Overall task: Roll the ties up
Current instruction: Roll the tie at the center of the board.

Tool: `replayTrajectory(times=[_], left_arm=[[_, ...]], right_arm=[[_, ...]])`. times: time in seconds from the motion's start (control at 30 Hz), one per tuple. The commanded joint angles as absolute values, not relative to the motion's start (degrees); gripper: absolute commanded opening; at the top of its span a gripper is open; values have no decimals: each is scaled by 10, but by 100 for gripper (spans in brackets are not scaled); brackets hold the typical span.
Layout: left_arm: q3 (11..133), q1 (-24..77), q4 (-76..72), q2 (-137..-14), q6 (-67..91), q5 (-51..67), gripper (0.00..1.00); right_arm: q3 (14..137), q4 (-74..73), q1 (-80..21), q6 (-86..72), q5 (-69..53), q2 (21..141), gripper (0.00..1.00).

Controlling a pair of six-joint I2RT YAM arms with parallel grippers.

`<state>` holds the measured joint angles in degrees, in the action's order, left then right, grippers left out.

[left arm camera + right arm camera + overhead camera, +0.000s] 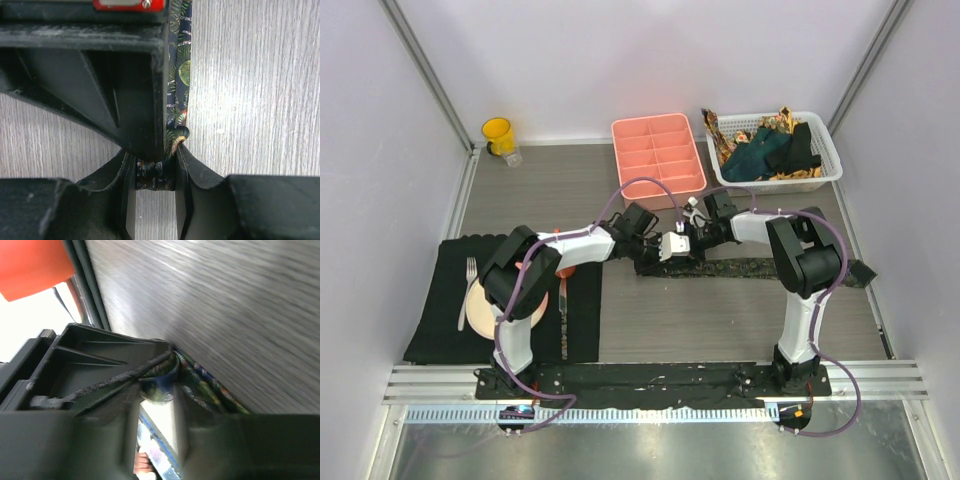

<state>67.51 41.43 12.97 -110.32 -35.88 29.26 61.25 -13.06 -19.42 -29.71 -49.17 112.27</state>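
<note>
A dark tie [760, 268] with a small leafy pattern lies stretched across the table's middle, its left end wound into a small roll [154, 175]. My left gripper [672, 246] is shut on that roll, which fills the gap between its jaws in the left wrist view, while the flat tie [179, 65] runs away from it. My right gripper [692, 240] meets it from the other side. In the blurred right wrist view the roll [159, 379] sits pinched between the right gripper's [157, 385] fingertips. Teal [757, 155], black [802, 148] and gold-brown [785, 120] ties lie heaped in a basket.
The white basket [828, 165] stands at the back right, a pink compartment tray [658, 150] beside it. A yellow cup [498, 135] is at the back left. A black placemat [440, 300] with plate and fork lies under the left arm.
</note>
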Motion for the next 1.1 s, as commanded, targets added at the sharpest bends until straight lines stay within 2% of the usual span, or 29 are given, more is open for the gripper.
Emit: replayTrajectory(times=[0.0, 0.03, 0.1, 0.2, 0.3, 0.33, 0.5, 0.53, 0.63, 0.87, 1.07], left_arm=[[664, 417, 185, -1141, -354, 258, 5], [664, 416, 184, -1141, -351, 258, 5], [665, 415, 185, -1142, -346, 258, 5], [665, 412, 185, -1143, -339, 263, 8], [657, 397, 168, -1130, -323, 291, 31], [650, 390, 157, -1122, -316, 318, 43], [590, 352, 56, -1057, -253, 389, 66], [578, 346, 3, -1049, -243, 399, 74], [539, 333, -67, -1027, -214, 435, 78], [503, 331, -208, -1067, -150, 476, 75], [519, 342, -241, -1099, -163, 472, 71]], right_arm=[[613, -81, -201, -301, -473, 1147, 19], [613, -86, -200, -297, -473, 1150, 16], [616, -101, -200, -277, -477, 1158, 3], [611, -119, -192, -243, -469, 1164, 1], [602, -132, -181, -209, -452, 1173, 1], [601, -134, -179, -202, -449, 1178, 1], [597, -135, -171, -160, -433, 1200, 1], [595, -134, -169, -148, -432, 1205, 1], [594, -136, -160, -134, -425, 1212, 1], [605, -148, -153, -111, -427, 1218, 1], [636, -184, -152, -93, -445, 1246, 1]])
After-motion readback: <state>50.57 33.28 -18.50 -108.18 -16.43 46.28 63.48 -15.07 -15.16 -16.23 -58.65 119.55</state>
